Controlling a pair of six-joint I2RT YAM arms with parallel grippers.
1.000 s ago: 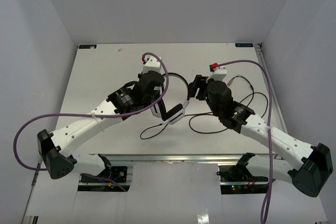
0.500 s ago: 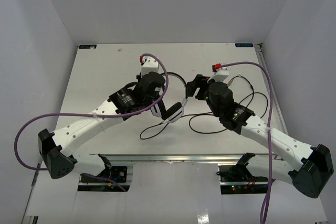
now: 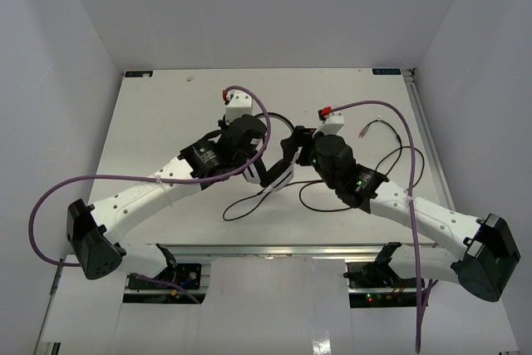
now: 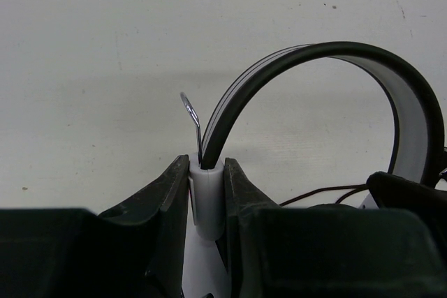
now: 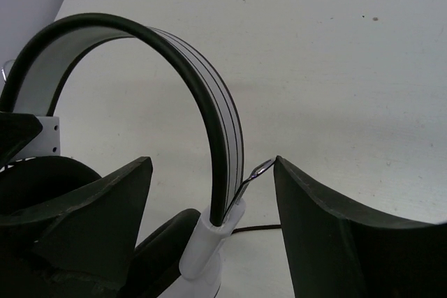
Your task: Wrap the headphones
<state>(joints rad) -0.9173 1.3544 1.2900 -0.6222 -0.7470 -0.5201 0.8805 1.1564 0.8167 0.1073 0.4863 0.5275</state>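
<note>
- The left gripper [image 4: 207,167], left of centre in the top view, is closed narrowly on the white slider [image 4: 207,200] at one end of the headband [image 4: 335,52]. The hold looks firm.
- The headphones [image 3: 279,177] are held in the air above mid-table [image 3: 166,106] between the two wrists, with the band arching upward. They are probably light. The band looks thin and springy, so grip the stiff slider, not the arch or the soft cushions.
- The right gripper [image 5: 213,169] is spread wide, straddling the band's other end and touching nothing.
- The black cord [image 3: 237,212] trails loose toward lower centre and right. It is likely limp and prone to snagging, so pinch it near its free end.
</note>
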